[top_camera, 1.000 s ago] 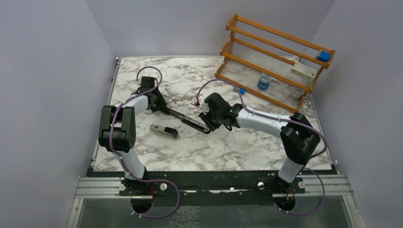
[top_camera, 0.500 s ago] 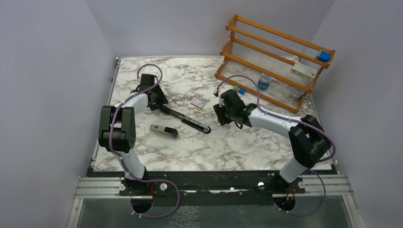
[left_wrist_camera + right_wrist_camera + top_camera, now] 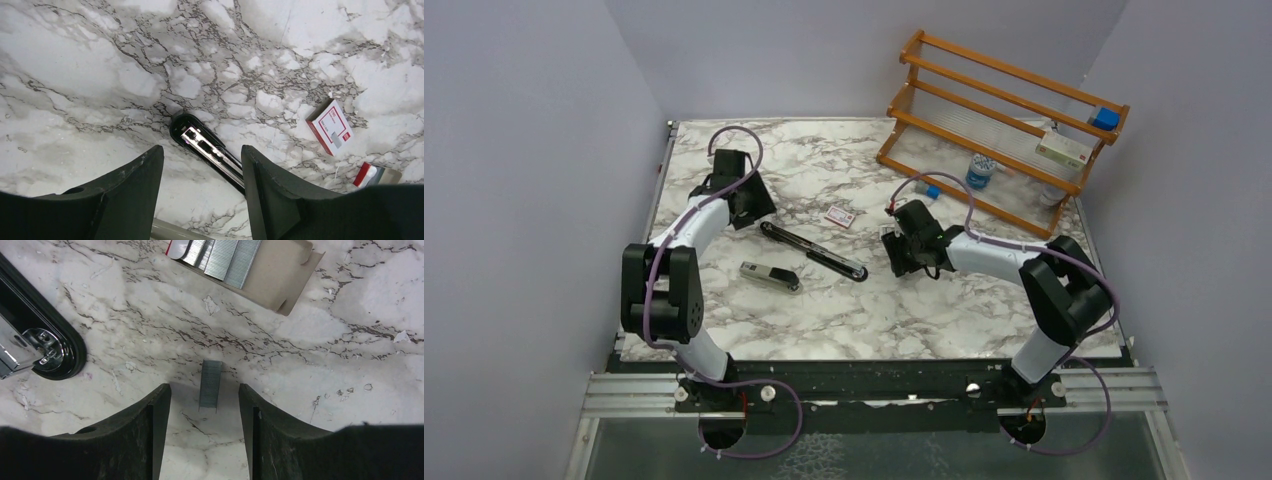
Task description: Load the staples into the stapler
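Straddling loose staple strip point(image 3: 210, 385), right hand point(image 3: 204, 391), jaws apart, not touching.

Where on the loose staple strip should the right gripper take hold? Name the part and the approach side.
Pinch the staple strip across its two long sides, near mid-length, coming straight down from above. It lies flat on the table, lengthwise between the open fingers of the right gripper, so they line up.

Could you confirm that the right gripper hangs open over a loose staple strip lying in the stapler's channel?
Not quite: the right wrist view shows the staple strip lying on the table, apart from the stapler; the right gripper does hang open over it.
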Motion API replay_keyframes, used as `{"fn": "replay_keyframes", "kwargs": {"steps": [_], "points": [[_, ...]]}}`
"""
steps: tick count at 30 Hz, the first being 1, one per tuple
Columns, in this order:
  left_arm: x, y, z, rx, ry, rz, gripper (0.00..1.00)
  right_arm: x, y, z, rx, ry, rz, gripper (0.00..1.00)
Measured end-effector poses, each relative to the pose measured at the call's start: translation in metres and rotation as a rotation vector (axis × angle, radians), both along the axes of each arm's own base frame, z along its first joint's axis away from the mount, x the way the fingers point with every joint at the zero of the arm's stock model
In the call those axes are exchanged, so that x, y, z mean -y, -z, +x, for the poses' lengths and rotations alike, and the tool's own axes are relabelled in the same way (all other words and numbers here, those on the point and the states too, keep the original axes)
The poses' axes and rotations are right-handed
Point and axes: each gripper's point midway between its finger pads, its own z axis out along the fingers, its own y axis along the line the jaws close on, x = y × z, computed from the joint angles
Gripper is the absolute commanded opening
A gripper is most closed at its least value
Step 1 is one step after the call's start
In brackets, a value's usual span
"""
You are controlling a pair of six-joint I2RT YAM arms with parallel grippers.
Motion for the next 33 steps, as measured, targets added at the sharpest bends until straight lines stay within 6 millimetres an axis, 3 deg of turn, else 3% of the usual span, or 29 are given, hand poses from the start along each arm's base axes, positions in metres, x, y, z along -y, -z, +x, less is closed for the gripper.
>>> {"fn": "replay_keyframes", "kwargs": {"steps": [9, 20, 33], "points": [[-0.005, -0.023, -0.002, 0.038, -0.002, 0.028, 0.62, 0.000, 0.005, 0.000, -0.010, 0.005, -0.009, 0.39], [-0.010, -0.034, -0.006, 0.049, 0.002, 0.059, 0.62, 0.001, 0.005, 0.001, -0.023, 0.010, -0.021, 0.37], [-0.010, -0.034, -0.006, 0.047, 0.004, 0.061, 0.62, 0.002, 0.005, -0.001, -0.034, 0.018, -0.027, 0.32]]}}
